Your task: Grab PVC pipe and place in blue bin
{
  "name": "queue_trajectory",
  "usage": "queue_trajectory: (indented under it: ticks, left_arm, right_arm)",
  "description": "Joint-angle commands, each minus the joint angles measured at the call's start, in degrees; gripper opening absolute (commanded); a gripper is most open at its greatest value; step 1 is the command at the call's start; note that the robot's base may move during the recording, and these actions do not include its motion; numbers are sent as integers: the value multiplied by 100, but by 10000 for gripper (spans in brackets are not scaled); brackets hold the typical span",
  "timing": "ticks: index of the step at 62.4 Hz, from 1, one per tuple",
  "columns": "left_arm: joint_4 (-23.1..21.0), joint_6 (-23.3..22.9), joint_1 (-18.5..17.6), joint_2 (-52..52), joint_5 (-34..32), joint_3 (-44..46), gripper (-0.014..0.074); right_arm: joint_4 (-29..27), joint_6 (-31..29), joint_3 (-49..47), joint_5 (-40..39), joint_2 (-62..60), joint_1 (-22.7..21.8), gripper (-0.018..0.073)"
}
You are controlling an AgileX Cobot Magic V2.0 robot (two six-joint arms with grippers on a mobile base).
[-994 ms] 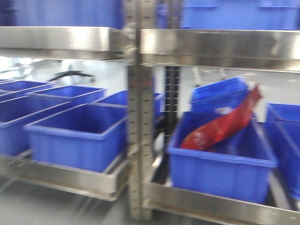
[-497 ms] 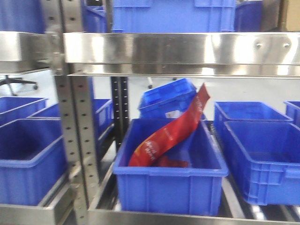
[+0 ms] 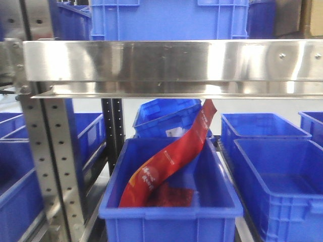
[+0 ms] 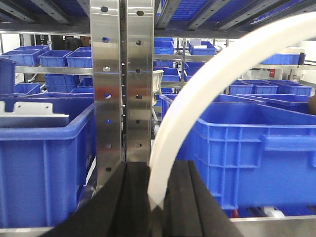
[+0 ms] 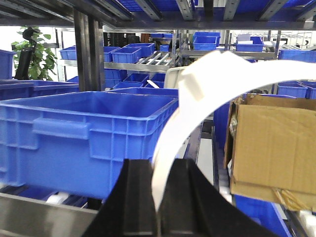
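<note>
While one red packet (image 3: 166, 166) is leaning in the lower-centre blue bin (image 3: 171, 213), one white strip is crossing the left gripper (image 4: 158, 170) and a second white strip the right gripper (image 5: 163, 168), leaving both grips and the PVC pipe's place impossible to tell.

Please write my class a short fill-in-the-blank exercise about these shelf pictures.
1. In the front view, the packet leaning in the middle bin is coloured ____.
2. In the right wrist view, the brown box is made of ____.
3. At that view's upper left stands a leafy green ____.
Missing words: red; cardboard; plant.
</note>
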State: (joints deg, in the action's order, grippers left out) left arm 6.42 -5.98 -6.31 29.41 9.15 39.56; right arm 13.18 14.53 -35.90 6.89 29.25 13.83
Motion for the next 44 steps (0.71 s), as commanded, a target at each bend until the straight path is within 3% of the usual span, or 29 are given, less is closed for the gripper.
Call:
queue_trajectory:
  ticks: [1, 44]
  left_arm:
    - [0, -20, -27, -26, -121, 0, -111]
    - [0, -20, -27, -26, -121, 0, -111]
  right_arm:
    - [46, -3, 11, -102, -26, -16, -162]
    - [46, -3, 11, -102, -26, -16, -162]
